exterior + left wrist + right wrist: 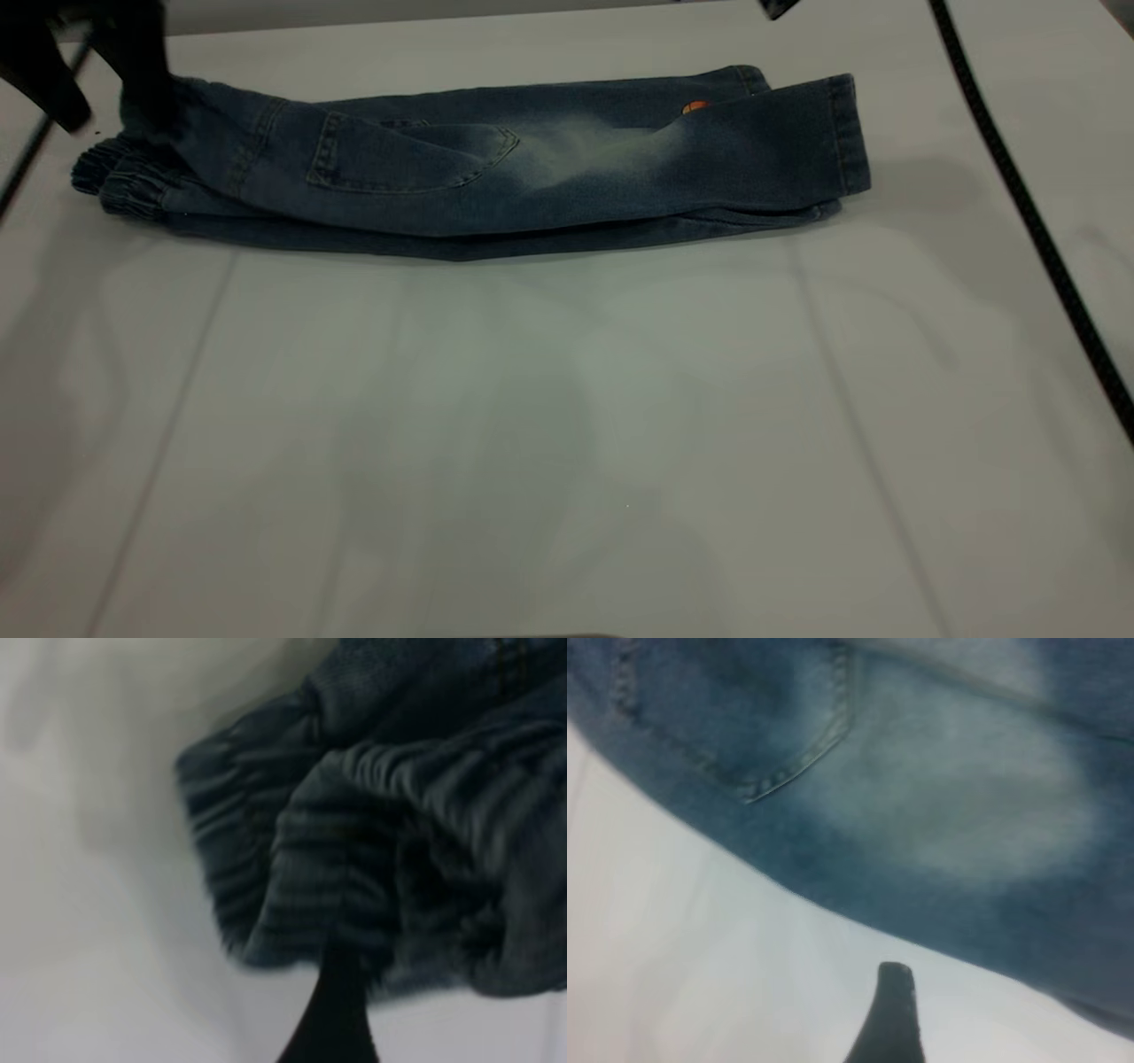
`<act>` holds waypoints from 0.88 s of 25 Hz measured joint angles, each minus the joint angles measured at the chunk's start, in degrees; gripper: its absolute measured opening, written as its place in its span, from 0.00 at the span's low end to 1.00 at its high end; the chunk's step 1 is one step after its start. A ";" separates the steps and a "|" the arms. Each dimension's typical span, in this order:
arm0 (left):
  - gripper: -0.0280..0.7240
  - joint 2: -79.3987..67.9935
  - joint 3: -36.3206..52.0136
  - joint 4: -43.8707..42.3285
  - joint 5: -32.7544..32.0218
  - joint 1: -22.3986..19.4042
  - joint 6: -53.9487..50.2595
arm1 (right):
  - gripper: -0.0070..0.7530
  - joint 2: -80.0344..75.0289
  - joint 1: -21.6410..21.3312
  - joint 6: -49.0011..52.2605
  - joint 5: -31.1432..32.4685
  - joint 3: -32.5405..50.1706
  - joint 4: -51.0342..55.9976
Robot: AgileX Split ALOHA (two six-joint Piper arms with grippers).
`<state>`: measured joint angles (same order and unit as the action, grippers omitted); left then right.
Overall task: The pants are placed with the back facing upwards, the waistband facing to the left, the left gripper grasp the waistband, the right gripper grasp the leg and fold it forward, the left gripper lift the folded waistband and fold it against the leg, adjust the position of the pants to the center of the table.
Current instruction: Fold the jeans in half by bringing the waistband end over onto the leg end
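All three views show pants folded lengthwise.

We see the table, a wide, smooth, pale grey surface with faint straight seams running toward its near edge. Directly on it lie the pants, folded lengthwise into one long band near the far edge. We note the waistband bunched at the left end and the leg with its stitched hem at the right end. A black cable crosses the table's right side, well apart from the pants.
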<state>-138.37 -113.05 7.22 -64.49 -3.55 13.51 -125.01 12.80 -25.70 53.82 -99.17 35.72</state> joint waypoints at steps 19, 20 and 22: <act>0.17 -7.18 -3.62 -4.68 -0.39 0.53 2.36 | 0.76 4.02 7.21 -0.97 5.01 -3.30 -0.48; 0.16 -7.18 -4.75 -7.22 -0.96 0.77 1.97 | 0.76 4.61 7.21 -0.92 5.56 -3.98 -0.72; 0.16 -7.18 -7.67 -12.70 -2.43 0.92 1.36 | 0.76 6.28 7.21 -0.86 6.90 -5.75 -1.66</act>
<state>-145.56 -120.73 -5.48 -66.93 -2.63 14.87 -118.73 20.01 -26.56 60.72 -104.91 34.06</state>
